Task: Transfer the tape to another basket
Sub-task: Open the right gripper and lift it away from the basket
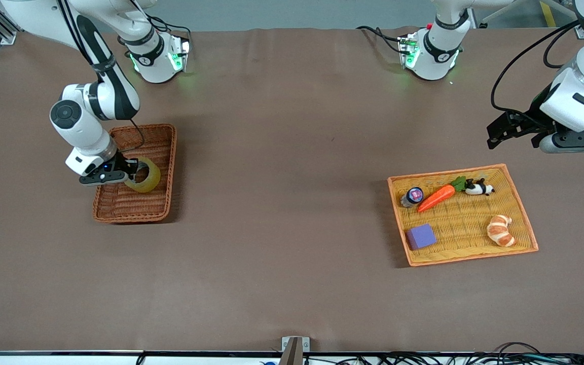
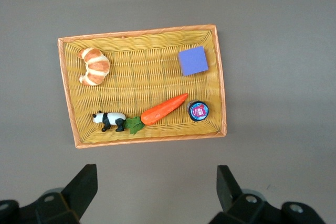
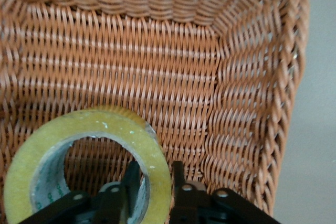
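The tape (image 1: pixel 149 178), a yellowish translucent roll, lies flat inside the reddish-brown wicker basket (image 1: pixel 130 205) at the right arm's end of the table. My right gripper (image 1: pixel 132 172) reaches into that basket and is opening around the roll's wall. In the right wrist view, one finger of this gripper (image 3: pixel 155 174) sits inside the hole of the tape (image 3: pixel 139 132) and the other outside it, above the basket's woven floor (image 3: pixel 157 66). My left gripper (image 1: pixel 512 137) hangs open and empty in the air near the yellow tray; in the left wrist view it (image 2: pixel 155 174) holds nothing.
The flat yellow tray with an orange rim (image 1: pixel 462 225) lies toward the left arm's end. It holds a croissant (image 1: pixel 501 230), a purple block (image 1: pixel 420 236), a toy carrot (image 1: pixel 436 197), a small panda (image 1: pixel 479 188) and a round tin (image 1: pixel 413 195).
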Action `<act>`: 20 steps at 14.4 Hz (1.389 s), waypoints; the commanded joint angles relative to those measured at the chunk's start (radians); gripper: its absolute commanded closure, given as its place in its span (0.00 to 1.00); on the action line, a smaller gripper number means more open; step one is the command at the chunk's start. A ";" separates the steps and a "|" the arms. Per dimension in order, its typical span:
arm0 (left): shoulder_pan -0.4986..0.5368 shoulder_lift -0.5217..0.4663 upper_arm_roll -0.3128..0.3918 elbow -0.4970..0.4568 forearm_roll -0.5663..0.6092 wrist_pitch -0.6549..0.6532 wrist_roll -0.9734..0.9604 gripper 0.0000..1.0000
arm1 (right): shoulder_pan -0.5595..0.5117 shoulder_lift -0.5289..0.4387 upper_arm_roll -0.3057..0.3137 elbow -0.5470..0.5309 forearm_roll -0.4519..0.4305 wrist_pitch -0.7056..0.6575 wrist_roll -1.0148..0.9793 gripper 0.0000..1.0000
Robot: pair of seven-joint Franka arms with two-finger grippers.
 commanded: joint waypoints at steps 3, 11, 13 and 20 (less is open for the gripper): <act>-0.001 -0.004 -0.005 0.010 0.022 -0.010 -0.003 0.00 | -0.002 -0.132 0.014 0.087 0.015 -0.167 -0.009 0.00; 0.001 0.001 0.001 0.028 0.021 -0.010 -0.005 0.00 | -0.006 -0.189 0.069 0.625 0.029 -0.786 0.000 0.00; 0.001 0.004 0.001 0.033 0.021 -0.010 -0.003 0.00 | -0.006 -0.189 0.070 0.720 0.032 -0.890 0.002 0.00; 0.001 0.005 0.002 0.033 0.021 -0.010 -0.005 0.00 | -0.021 -0.189 0.115 0.977 0.138 -1.289 0.189 0.00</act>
